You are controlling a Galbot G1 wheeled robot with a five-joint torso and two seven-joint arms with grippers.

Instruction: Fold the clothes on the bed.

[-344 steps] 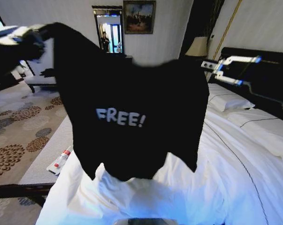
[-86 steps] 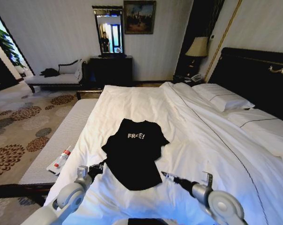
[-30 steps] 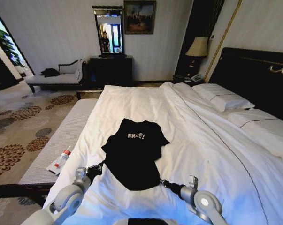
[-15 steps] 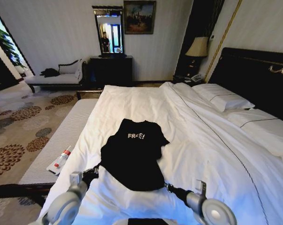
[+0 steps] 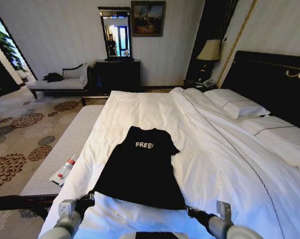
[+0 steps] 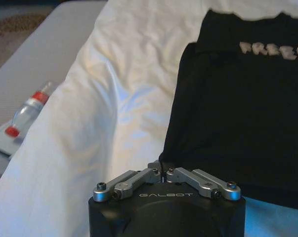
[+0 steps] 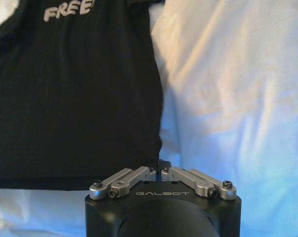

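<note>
Where the white duvet is wrinkled near the foot of the bed (image 5: 224, 149), the black T-shirt (image 5: 140, 169) lies face up, its soft fabric drawn flat into a shape that widens toward the hem, the pale "FREE" lettering across its chest. The collar end points toward the far edge of the mattress and the hem lies nearest the robot. At the hem's left corner the left gripper (image 5: 86, 200) has its 2 fingers closed together on the cloth; in the left wrist view the gripper (image 6: 162, 168) shows its silver linkages meeting where the dark fabric bunches into a small peak. At the hem's right corner the right gripper (image 5: 192, 211) is likewise pinched shut on the T-shirt, and the right wrist view shows that gripper (image 7: 159, 166) with the hem stretched straight away from it. Around the shirt the duvet (image 6: 119, 108) is rumpled in soft ridges. Left of the T-shirt, past the duvet's edge, a small clear bottle (image 5: 66, 168) with a red cap rests on a grey woven bench (image 5: 60, 149). Right of the shirt, plump white pillows (image 5: 237, 105) lean against the dark headboard (image 5: 269, 84).
</note>
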